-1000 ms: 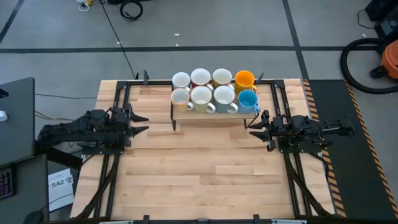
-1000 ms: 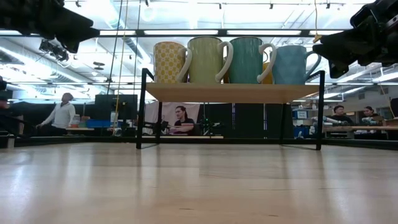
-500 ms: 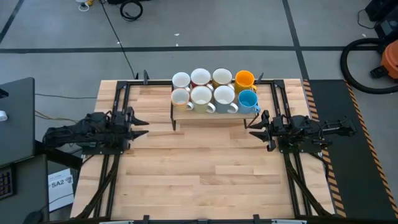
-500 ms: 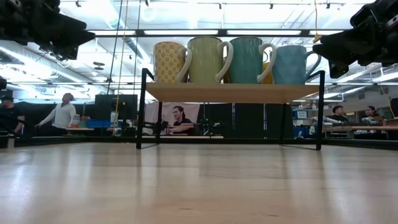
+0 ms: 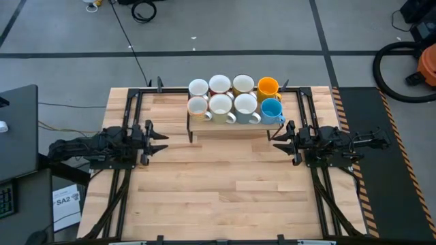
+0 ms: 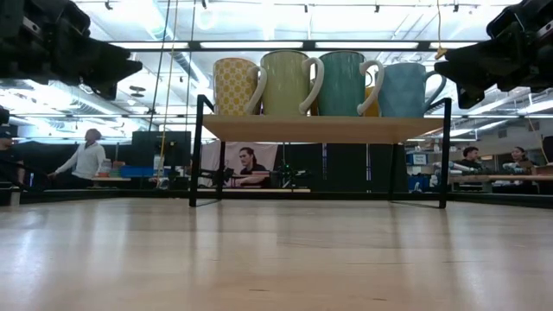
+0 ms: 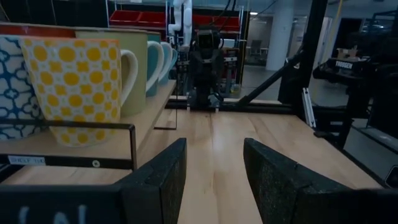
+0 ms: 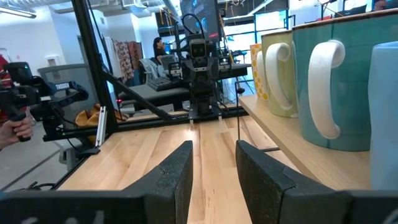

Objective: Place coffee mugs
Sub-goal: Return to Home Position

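Note:
Eight coffee mugs (image 5: 234,96) stand on their bases in two rows on a low wooden shelf (image 6: 324,130) with black metal legs, at the table's far middle. An orange-yellow mug (image 5: 268,86) and a light blue mug (image 5: 271,109) are at the right end, and a yellow-dotted mug (image 7: 74,87) is at the left end of the near row. My left gripper (image 5: 161,141) hangs level, left of the shelf, open and with nothing between its fingers (image 7: 165,180). My right gripper (image 5: 276,141) hangs level, right of the shelf, open with nothing between its fingers too (image 8: 177,171).
Black metal frames (image 5: 129,109) run along both sides of the wooden table (image 5: 218,184). The near half of the table is bare wood. People sit and stand in the room beyond the far edge (image 6: 86,160).
My left gripper has sunk toward the table, staying open. The mugs and my right gripper have kept still.

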Robot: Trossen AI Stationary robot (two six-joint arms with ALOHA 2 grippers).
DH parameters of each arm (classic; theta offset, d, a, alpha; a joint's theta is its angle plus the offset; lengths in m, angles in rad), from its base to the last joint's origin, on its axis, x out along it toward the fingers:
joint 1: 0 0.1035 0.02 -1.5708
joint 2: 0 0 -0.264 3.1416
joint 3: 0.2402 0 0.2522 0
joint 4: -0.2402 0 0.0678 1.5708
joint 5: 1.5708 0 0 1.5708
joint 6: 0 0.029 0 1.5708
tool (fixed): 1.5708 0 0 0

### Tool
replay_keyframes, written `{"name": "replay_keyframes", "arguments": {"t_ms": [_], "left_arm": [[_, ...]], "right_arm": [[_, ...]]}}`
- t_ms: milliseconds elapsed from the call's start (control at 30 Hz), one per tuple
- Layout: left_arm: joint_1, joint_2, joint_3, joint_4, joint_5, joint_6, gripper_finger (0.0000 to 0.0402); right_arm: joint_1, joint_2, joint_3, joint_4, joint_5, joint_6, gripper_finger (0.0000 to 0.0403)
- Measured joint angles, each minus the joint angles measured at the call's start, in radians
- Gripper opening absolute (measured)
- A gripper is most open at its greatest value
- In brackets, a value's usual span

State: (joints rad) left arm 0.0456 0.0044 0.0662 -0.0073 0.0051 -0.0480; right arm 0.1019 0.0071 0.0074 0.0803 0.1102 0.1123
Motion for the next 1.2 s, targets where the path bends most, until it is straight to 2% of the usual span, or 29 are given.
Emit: {"name": "replay_keyframes", "arguments": {"t_ms": [233,1200], "left_arm": [[0.0,0.001,-0.058,0.056,-0.002,0.0,0.0167],[0.0,0.001,-0.058,0.05,-0.001,-0.019,0.0167]], "right_arm": [[0.0,0.0,0.0,0.0,0.0,0.0,0.0128],[0.0,0.0,0.0,0.0,0.0,0.0,0.0128]]}}
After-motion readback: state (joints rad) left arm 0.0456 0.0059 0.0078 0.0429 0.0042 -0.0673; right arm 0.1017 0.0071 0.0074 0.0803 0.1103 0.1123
